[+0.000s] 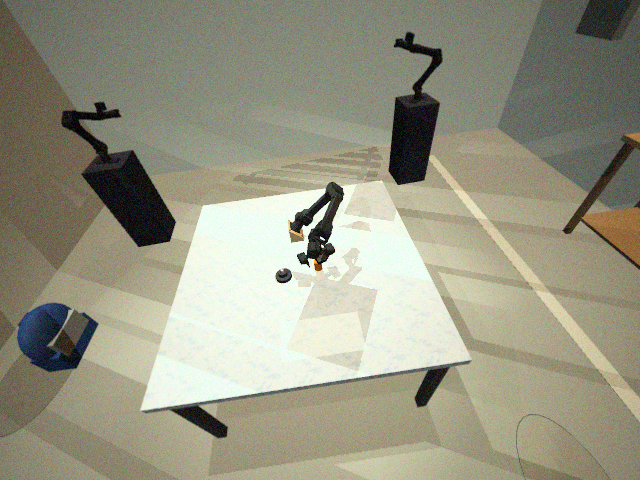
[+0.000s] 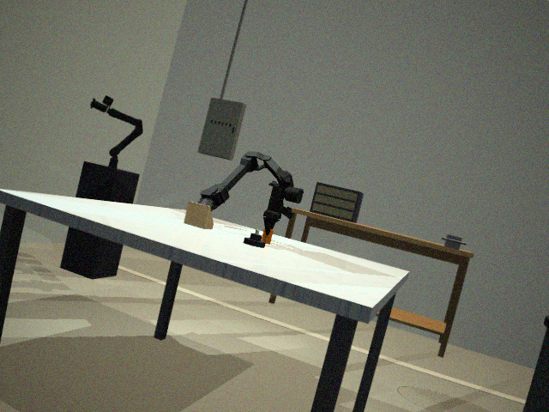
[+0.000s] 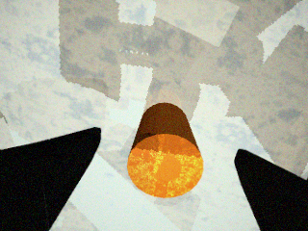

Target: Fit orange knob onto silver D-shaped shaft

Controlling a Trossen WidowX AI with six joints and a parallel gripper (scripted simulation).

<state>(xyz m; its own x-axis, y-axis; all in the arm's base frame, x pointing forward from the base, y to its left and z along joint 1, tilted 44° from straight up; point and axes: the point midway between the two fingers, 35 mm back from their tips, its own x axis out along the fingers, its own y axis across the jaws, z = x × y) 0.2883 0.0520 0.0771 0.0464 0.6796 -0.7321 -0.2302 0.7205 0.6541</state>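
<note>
Top view: knob (image 1: 317,266) (image 2: 267,236) (image 3: 165,166) is on the tabletop (image 1: 248,330) (image 2: 221,252) (image 3: 29,106), off to the right of the pedestal (image 1: 283,275) (image 2: 254,240), well short of being on it. Arm (image 1: 330,206) (image 2: 239,175) reaches over so the hand (image 2: 268,231) (image 3: 168,144) is at the knob, not the pedestal. My read: step in hand is the pick, final approach. Fit not started. Finger gap relative to the knob isn't readable from up here.

Exterior view: gives height, which top doesn't. Hand points down, fingertips down at the knob's upper part. Knob stands upright, partly behind the pedestal's edge from this side. Shaft (image 2: 256,232) sticks up from the pedestal, bare. Its flat can't be made out at this size.

Wrist view: the only one that settles the grasp. Hand is wide open, one finger each side of the knob, daylight both sides, nothing held. Knob's top face shows; hole is underneath, so flat direction unknown. Pedestal not identifiable here.

Next, I'd say: get the fingers low enough around the knob, close evenly, lift clear of the pedestal, then find the flat before lowering. Watch: gap looks slightly uneven, so the first finger to touch could nudge or twist the knob.
</note>
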